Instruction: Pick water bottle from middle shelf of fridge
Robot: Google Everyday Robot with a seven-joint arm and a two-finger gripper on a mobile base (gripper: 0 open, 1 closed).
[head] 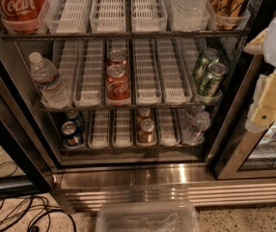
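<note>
The water bottle (pixel 46 79) is small, clear and ribbed, with a white cap and a pale label. It stands upright in the far-left lane of the middle shelf (pixel 146 74), a wire rack with white slotted trays, inside the fridge (pixel 176 179) with the steel base grille. My gripper (pixel 269 100), cream and white, hangs at the right edge of the view, in front of the door frame, well to the right of the bottle and apart from it. It holds nothing that I can see.
On the middle shelf stand two red cola cans (pixel 117 81) and two green cans (pixel 209 76). A wider clear bottle (pixel 188 4) stands on the top rack. Cans and a capless clear bottle (pixel 197 124) are on the bottom rack. A plastic bin (pixel 147 219) and cables (pixel 12 215) lie on the floor.
</note>
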